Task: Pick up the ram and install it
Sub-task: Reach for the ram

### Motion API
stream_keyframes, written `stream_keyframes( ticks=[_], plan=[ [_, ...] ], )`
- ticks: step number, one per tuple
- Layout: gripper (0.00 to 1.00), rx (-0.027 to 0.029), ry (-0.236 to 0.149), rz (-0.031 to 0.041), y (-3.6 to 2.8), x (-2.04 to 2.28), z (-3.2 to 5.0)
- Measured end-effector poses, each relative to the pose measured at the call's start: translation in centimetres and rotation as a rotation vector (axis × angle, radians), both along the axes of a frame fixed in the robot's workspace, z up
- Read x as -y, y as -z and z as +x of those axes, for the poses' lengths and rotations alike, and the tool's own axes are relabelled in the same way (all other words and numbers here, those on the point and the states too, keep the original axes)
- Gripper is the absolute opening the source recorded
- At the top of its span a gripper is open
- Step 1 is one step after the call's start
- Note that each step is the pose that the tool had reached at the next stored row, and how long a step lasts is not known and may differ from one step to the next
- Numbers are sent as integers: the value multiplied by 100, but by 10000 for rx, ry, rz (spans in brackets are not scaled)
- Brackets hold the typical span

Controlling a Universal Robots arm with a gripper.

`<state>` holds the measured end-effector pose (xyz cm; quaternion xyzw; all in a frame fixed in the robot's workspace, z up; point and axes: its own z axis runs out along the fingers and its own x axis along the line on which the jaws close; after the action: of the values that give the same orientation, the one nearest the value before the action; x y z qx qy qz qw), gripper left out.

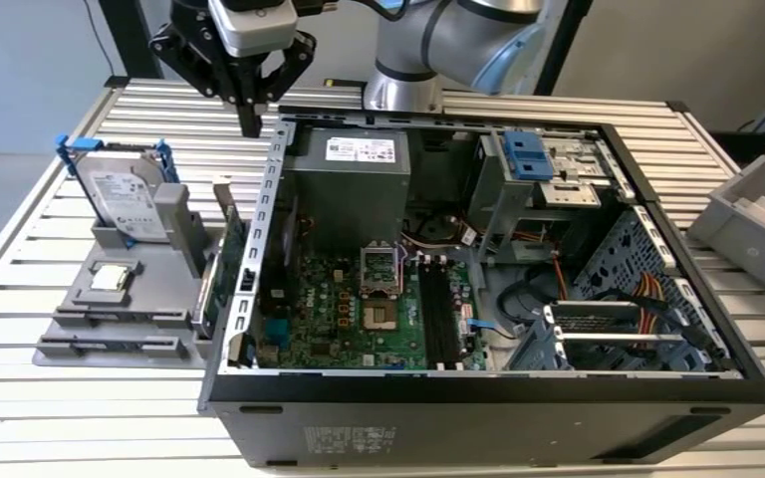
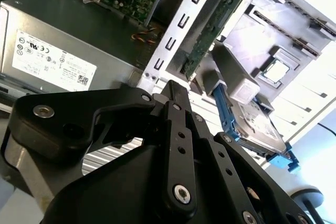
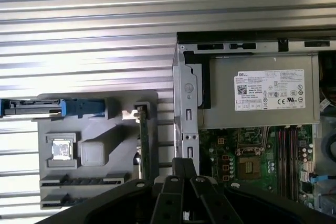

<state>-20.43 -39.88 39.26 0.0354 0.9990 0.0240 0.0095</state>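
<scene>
My gripper (image 1: 250, 125) hangs shut and empty above the slatted table, just beside the far corner of the open computer case (image 1: 489, 388) on the exterior view's left. Both wrist views show its black fingers (image 2: 171, 92) (image 3: 184, 164) pressed together with nothing between them. The ram is hidden. Inside the case, the black memory slots (image 1: 436, 317) (image 3: 286, 150) run beside the processor socket (image 1: 380, 271). The grey parts holder (image 1: 143, 289) (image 3: 105, 129) lies below the gripper, toward the exterior view's left.
On the holder stand a silver hard drive in a blue bracket (image 1: 127, 194), a small square chip (image 1: 112, 278) and a green card on edge (image 1: 227, 264) close to the case wall. The power supply (image 1: 350, 169) fills the case's far corner. Grey bins (image 1: 755, 214) sit at the right.
</scene>
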Motion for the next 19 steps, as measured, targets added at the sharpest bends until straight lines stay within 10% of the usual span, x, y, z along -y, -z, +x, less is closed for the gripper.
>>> stream_keyframes(
  ticks=[19],
  plan=[
    [0, -3, -5, 0, 1, 0, -250]
  ],
)
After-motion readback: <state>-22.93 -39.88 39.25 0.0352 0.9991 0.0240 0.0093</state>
